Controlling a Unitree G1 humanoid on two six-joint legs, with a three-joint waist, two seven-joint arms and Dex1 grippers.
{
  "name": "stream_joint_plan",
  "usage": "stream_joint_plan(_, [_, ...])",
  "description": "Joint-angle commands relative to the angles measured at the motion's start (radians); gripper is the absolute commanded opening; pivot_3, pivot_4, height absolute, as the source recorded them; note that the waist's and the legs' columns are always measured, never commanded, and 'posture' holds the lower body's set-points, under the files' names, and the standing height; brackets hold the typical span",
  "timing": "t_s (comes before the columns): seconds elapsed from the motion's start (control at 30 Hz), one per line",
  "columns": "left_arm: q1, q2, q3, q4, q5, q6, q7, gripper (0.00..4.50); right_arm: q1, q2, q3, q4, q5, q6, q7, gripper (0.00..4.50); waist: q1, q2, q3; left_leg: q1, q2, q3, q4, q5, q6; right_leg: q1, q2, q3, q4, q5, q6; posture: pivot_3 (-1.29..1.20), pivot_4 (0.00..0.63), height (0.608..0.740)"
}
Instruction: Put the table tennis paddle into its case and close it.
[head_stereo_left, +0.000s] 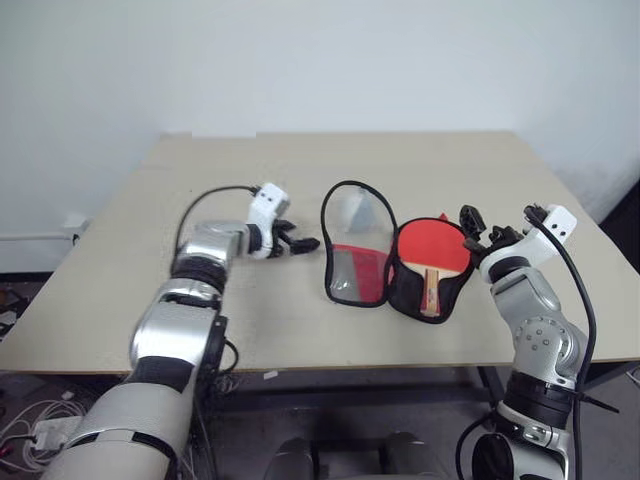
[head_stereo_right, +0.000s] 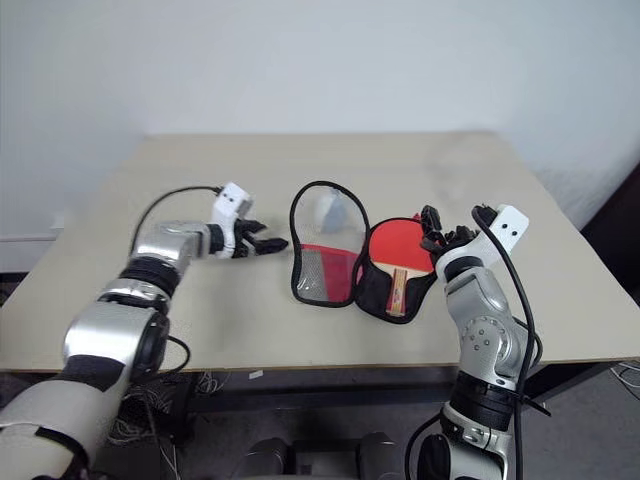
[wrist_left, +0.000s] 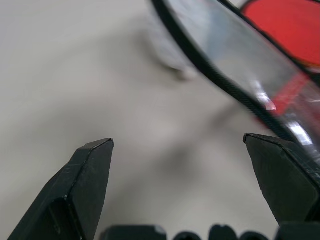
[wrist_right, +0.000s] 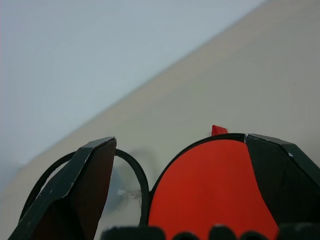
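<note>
The case (head_stereo_left: 357, 262) lies open in the middle of the table (head_stereo_left: 240, 170). Its left half, with mesh and a red panel, stands tilted up. The table tennis paddle (head_stereo_left: 432, 246) lies in the right half, red face up, with its wooden handle (head_stereo_left: 430, 291) pointing to the front edge. My left gripper (head_stereo_left: 298, 240) hovers open just left of the raised half; in the left wrist view the case's black rim (wrist_left: 210, 70) runs past its fingers (wrist_left: 90, 185). My right gripper (head_stereo_left: 478, 228) is open at the paddle's right edge, above the red face (wrist_right: 210, 195).
The tan table reaches back to a white wall. Its front edge runs close under the case. Cables lie on the floor at the lower left (head_stereo_left: 30, 420).
</note>
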Motion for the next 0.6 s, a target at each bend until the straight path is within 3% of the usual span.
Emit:
stream_joint_plan(0.03, [-0.057, -0.06, 0.051, -0.002, -0.034, 0.015, -0.04, 4.5, -0.028, -0.016, -0.011, -0.026, 0.015, -0.035, -0.013, 4.46, 0.0, 0.0, 0.0, 0.0, 0.0, 0.0, 0.0, 0.0, 0.0, 0.0, 0.0, 0.0, 0.0, 0.0, 0.0, 0.0, 0.0, 0.74])
stream_joint_plan(0.23, [-0.091, -0.163, 0.134, -0.031, -0.116, 0.161, -0.15, 4.5, -0.017, -0.015, -0.044, -0.043, 0.041, -0.061, -0.034, 4.46, -0.001, 0.0, 0.0, 0.0, 0.0, 0.0, 0.0, 0.0, 0.0, 0.0, 0.0, 0.0, 0.0, 0.0, 0.0, 0.0, 0.0, 0.74])
stream_joint_plan(0.37, [-0.064, -0.226, 0.119, -0.111, -0.136, 0.271, -0.24, 4.5, -0.016, 0.0, -0.071, -0.055, 0.057, -0.117, -0.059, 4.46, -0.004, 0.0, 0.0, 0.0, 0.0, 0.0, 0.0, 0.0, 0.0, 0.001, 0.0, 0.0, 0.0, 0.0, 0.0, 0.0, 0.0, 0.74])
stream_joint_plan(0.6, [-0.016, -0.296, 0.14, -0.16, -0.146, 0.37, -0.125, 4.5, 0.002, 0.006, -0.082, -0.033, 0.053, -0.179, -0.097, 4.46, -0.004, 0.001, 0.0, 0.002, 0.0, 0.0, -0.001, 0.0, 0.001, 0.0, 0.0, 0.001, 0.0, 0.0, 0.0, 0.0, 0.0, 0.74])
